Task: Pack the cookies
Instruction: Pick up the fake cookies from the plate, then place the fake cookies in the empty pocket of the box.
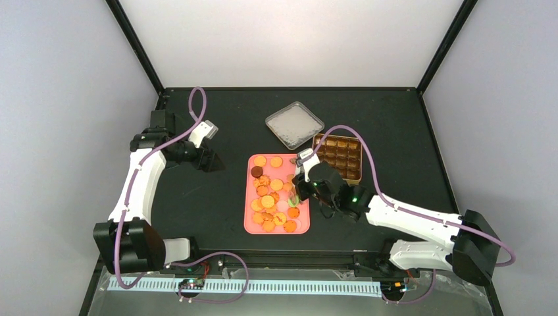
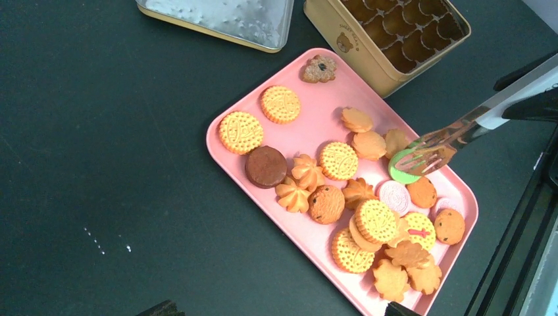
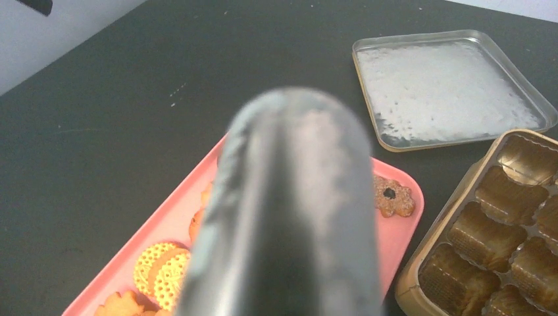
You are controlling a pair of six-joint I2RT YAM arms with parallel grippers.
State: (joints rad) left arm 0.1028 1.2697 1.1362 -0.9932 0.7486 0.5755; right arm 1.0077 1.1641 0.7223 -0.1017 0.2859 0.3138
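The tongs [image 2: 431, 150] are being pinched by the right end effector [image 1: 301, 191] at the right edge of the pink tray [image 2: 220, 148]. In the left wrist view their long axis is being run from the upper right down toward the middle. The green cookie [image 2: 399, 174] is being covered by the tips, though whether it is gripped cannot be told. The remaining cookies [image 2: 339, 160] are being carried by the tray. The tin [image 2: 358, 39], judged the destination, is being shown just beyond, upper right. The left end effector [image 1: 209, 158], spread and empty, is being held well apart at the left, so the right arm is judged nearer.
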